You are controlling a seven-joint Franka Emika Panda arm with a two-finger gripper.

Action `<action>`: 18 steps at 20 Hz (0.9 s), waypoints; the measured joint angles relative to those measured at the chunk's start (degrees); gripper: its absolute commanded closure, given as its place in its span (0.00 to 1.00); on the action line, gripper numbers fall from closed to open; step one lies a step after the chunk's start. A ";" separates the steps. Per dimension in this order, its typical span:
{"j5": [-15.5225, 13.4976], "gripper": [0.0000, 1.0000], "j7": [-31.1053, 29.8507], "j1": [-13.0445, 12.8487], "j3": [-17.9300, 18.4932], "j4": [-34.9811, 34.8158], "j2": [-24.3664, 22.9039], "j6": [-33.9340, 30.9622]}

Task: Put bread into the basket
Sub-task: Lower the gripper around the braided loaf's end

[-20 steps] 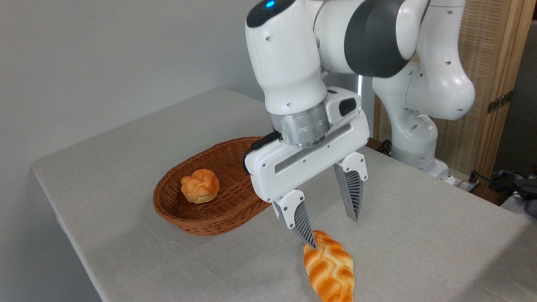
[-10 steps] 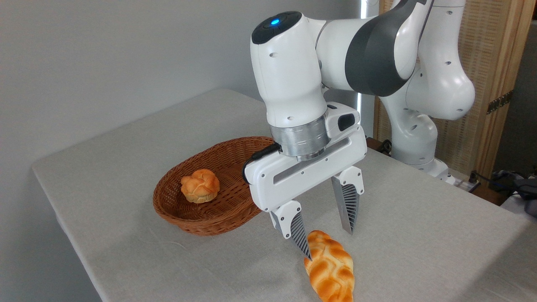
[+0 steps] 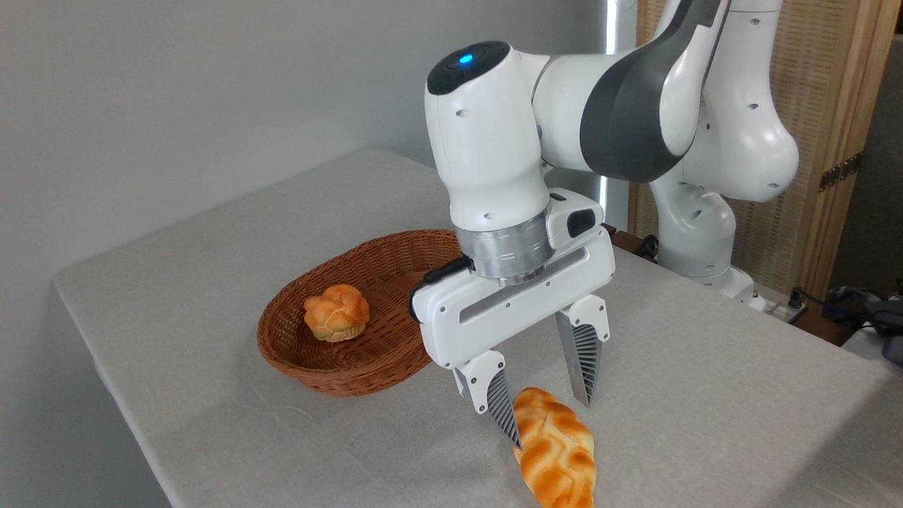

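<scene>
Grey cloth covers the table (image 3: pixel 211 296) I watch. On it the basket (image 3: pixel 338 367) holds one small round bun (image 3: pixel 336 311). Just right of the basket I see my gripper (image 3: pixel 550 423) spread wide around the far end of the bread (image 3: pixel 557 451), which lies on the cloth; its near tip is cut off by the picture edge.
</scene>
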 measured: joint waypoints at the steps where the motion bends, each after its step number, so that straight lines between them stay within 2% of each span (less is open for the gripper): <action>1: 0.00 0.00 0.00 0.00 0.04 -0.45 0.03 0.61; 13: 0.01 0.01 0.00 0.00 0.44 -2.12 1.08 4.43; 17: 0.01 0.15 0.00 0.00 0.48 -2.36 1.31 4.75; 18: 0.01 0.22 0.00 0.00 0.51 -2.38 1.32 4.75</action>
